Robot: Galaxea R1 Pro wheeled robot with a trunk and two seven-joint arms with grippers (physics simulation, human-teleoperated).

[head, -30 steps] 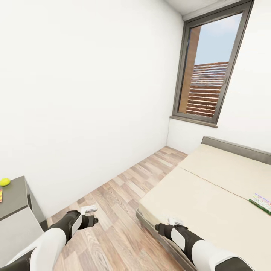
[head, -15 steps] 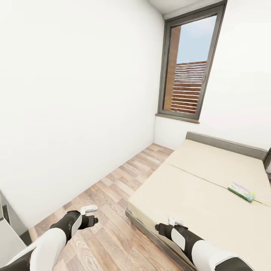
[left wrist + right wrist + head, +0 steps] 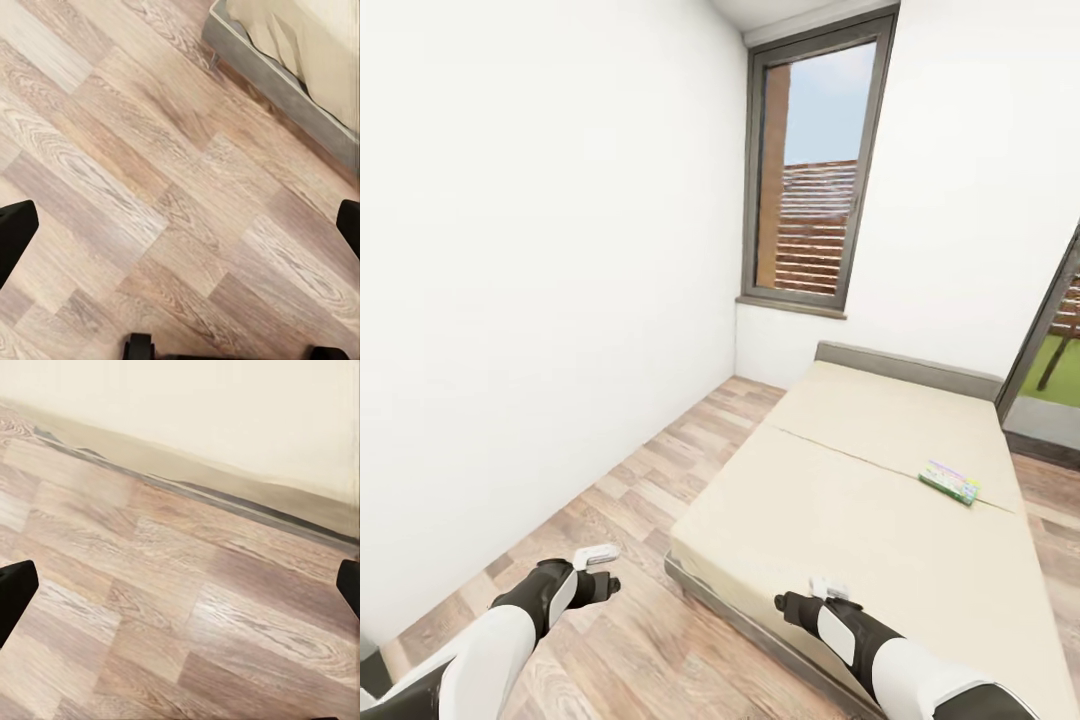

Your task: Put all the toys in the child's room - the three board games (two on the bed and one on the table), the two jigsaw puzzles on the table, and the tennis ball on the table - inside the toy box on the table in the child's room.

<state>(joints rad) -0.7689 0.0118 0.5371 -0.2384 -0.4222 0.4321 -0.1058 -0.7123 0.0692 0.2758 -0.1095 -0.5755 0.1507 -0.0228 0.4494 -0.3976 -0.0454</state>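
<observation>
One board game (image 3: 949, 482), a flat green printed box, lies on the beige bed (image 3: 860, 500) near its far right side. My left gripper (image 3: 610, 585) hangs open over the wood floor left of the bed, its dark fingertips (image 3: 15, 240) spread wide with nothing between them. Over the bed's near corner my right gripper (image 3: 785, 603) is open too, and its fingertips (image 3: 16, 589) frame bare floor and the bed's edge (image 3: 225, 495). The table, toy box, jigsaw puzzles and tennis ball are out of view.
A white wall (image 3: 510, 300) runs along the left, leaving a strip of plank floor (image 3: 660, 470) between it and the bed. A tall grey-framed window (image 3: 810, 180) stands behind the grey headboard (image 3: 905, 365). Another glazed opening (image 3: 1055, 350) is at the far right.
The whole view has swung right: the desk corner with the ball has left the picture on the left, and the bed and game box have shifted left. Both arms keep their pose.
</observation>
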